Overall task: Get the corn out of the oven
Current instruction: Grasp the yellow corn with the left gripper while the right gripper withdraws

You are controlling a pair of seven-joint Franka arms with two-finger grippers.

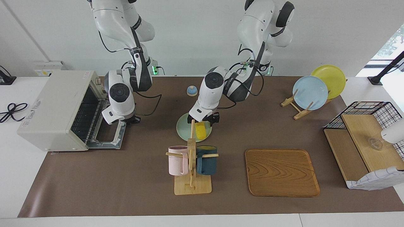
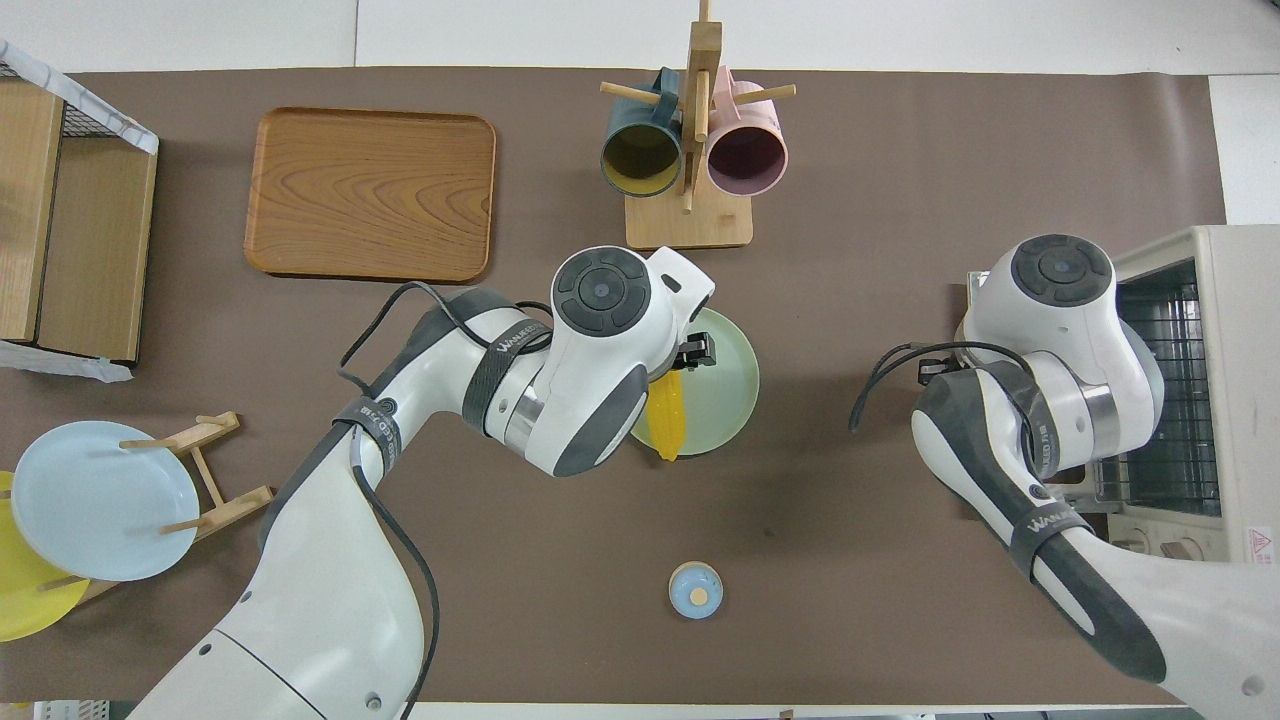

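The yellow corn (image 1: pixel 199 132) lies on a pale green plate (image 1: pixel 183 134) at mid-table, outside the oven; it also shows in the overhead view as corn (image 2: pixel 668 428) on the plate (image 2: pixel 730 380). My left gripper (image 1: pixel 203 121) is down over the corn's end nearer the mug rack, open, with one finger on each side of the cob. The off-white oven (image 1: pixel 53 107) stands at the right arm's end with its door (image 1: pixel 107 138) folded down and a bare wire rack inside. My right gripper (image 1: pixel 132 119) is shut beside the door's outer edge, holding nothing.
A mug rack (image 1: pixel 191 164) with a pink and a blue mug stands just beside the plate, farther from the robots. A wooden tray (image 1: pixel 281 171), a plate stand (image 1: pixel 311 91), a wire shelf basket (image 1: pixel 363 138) and a small blue bell (image 1: pixel 192 90) are also on the table.
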